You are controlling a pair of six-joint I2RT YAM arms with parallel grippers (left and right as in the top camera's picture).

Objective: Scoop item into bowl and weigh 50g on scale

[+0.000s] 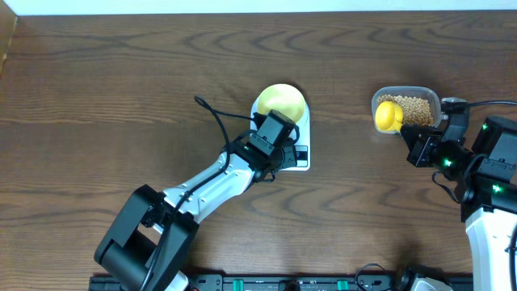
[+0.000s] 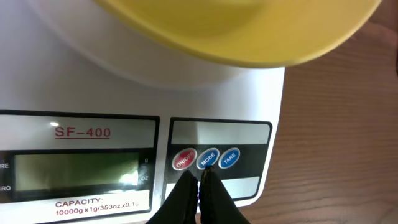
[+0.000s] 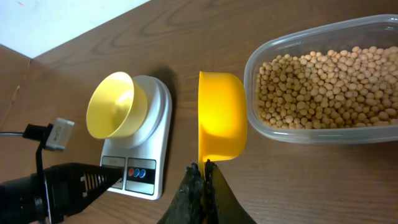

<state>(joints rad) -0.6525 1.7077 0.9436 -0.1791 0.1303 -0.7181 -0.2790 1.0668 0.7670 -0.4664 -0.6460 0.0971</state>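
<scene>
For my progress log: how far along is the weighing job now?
Done: the bowl sits on the scale. In hand: the shut left gripper is at the scale's buttons, display blank; the right gripper holds the scoop by the tub. Left: the bowl is empty, so scooping beans and weighing.

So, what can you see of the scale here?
The scale is white, flat, seemingly plastic, marked SF-400, level on the wooden table. Its grey-green display shows no digits. Beside it sit a red ON/OFF button, a blue MODE button and a blue TARE button. A yellow bowl stands on its platform. The left claw, shut, has its tips at the MODE button; contact unclear.
</scene>
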